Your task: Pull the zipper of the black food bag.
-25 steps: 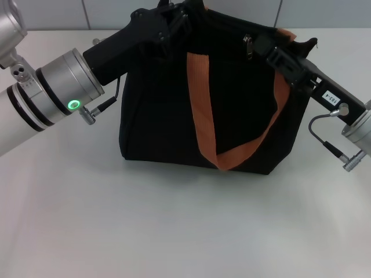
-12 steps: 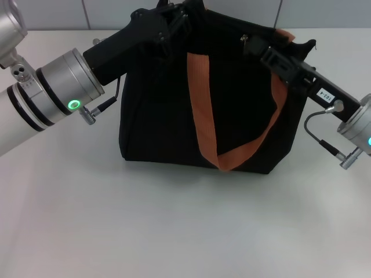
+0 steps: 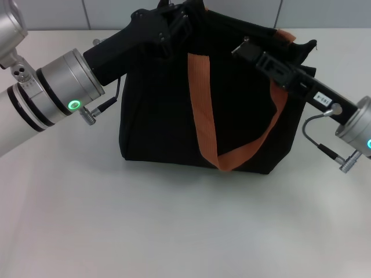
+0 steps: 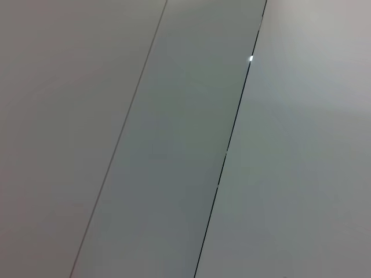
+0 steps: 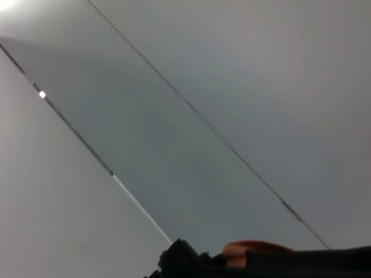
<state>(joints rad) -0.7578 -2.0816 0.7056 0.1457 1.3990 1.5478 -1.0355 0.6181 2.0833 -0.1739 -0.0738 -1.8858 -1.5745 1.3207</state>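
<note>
The left gripper [image 3: 174, 17] is pressing against the top left corner of the boxy black fabric food bag [image 3: 159, 124], which is standing upright on the white tabletop [image 3: 174, 226] with an orange-brown webbing strap [image 3: 204, 119] looping down its front; whether its jaws are parted cannot be told. The right gripper [image 3: 242, 47] is reaching along the bag's top edge from the right, its jaws' state likewise unreadable, and the zipper pull is lying there.
</note>
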